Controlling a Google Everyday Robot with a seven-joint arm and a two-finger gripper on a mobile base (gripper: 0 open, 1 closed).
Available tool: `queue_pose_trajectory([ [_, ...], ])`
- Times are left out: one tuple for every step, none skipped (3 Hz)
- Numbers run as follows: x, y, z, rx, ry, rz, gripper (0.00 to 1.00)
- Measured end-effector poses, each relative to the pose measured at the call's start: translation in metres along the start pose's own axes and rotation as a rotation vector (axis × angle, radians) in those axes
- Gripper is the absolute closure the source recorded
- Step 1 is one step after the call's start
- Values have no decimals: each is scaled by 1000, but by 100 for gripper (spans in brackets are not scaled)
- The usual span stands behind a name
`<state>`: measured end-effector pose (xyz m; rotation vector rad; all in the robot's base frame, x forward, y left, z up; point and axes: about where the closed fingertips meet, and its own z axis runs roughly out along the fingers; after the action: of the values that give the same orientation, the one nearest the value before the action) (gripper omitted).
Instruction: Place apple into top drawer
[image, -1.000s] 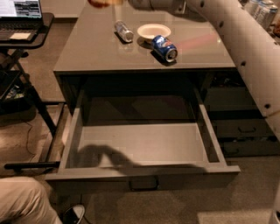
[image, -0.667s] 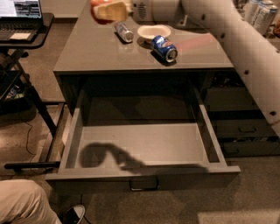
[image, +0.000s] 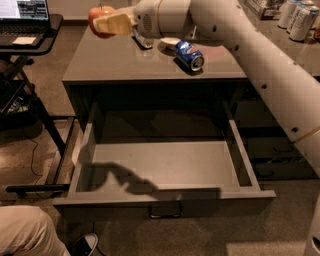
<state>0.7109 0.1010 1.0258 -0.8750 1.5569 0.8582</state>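
Gripper (image: 101, 22) shifted left above cabinet (image: 150, 65); apple (image: 100, 12) clamped between fingers (image: 114, 23).

The cream-fingered end effector (image: 106, 23), over a far corner of the grey worktop (image: 115, 62), grips a red apple (image: 98, 14); the top drawer (image: 180, 162) is grey, the soda can (image: 189, 54) blue.

Red apple (image: 98, 12) gripped by end effector (image: 100, 25) above cabinet (image: 150, 65), top drawer (image: 165, 162) open

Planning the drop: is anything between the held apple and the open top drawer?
Nothing visible does. The gripper holds the apple above the cabinet top; the top drawer stands open, floor bare. The blue can lies aside.
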Motion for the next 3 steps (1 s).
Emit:
queue_pose_trajectory([
  [40,35,30,-90,38,10,100],
  [95,69,49,-161,105,50,100],
  [151,87,60,-196,181,73,100],
])
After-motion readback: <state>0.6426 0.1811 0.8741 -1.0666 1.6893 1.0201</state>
